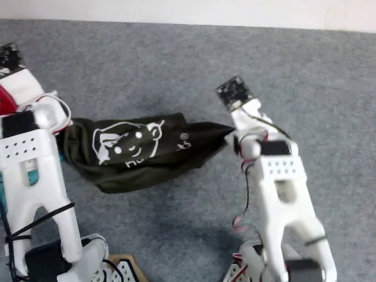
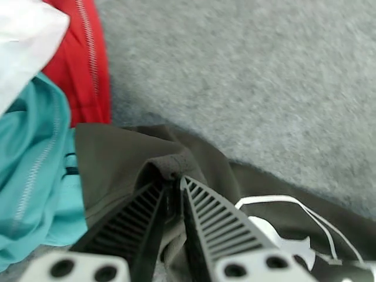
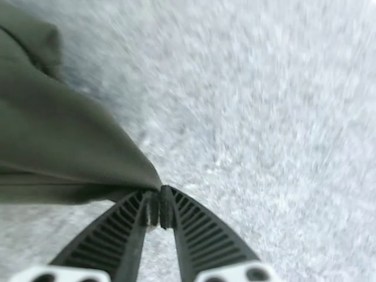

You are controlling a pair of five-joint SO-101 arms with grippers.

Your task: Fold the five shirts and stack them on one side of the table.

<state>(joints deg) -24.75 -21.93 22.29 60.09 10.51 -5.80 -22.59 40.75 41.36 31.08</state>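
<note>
Left end effector (image 2: 175,183): clamped on my end of the dark olive shirt (image 1: 176,157). Right end effector (image 3: 157,197): pinching its far corner. Shirt spans between them over the table (image 1: 305,64). Risk: my thin corner pinch slips if both pull taut.

Open grey worktop (image 1: 176,59) runs along the far edge and the right side. The dark shirt (image 1: 141,153) spans the middle, and piled shirts (image 2: 29,176) crowd the left edge.

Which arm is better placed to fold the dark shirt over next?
Probably right. The right hand pinches the pointed end of the dark shirt over bare table, free to carry it across. The left hand grips the other end, crowded beside the teal shirt and red shirt.
</note>
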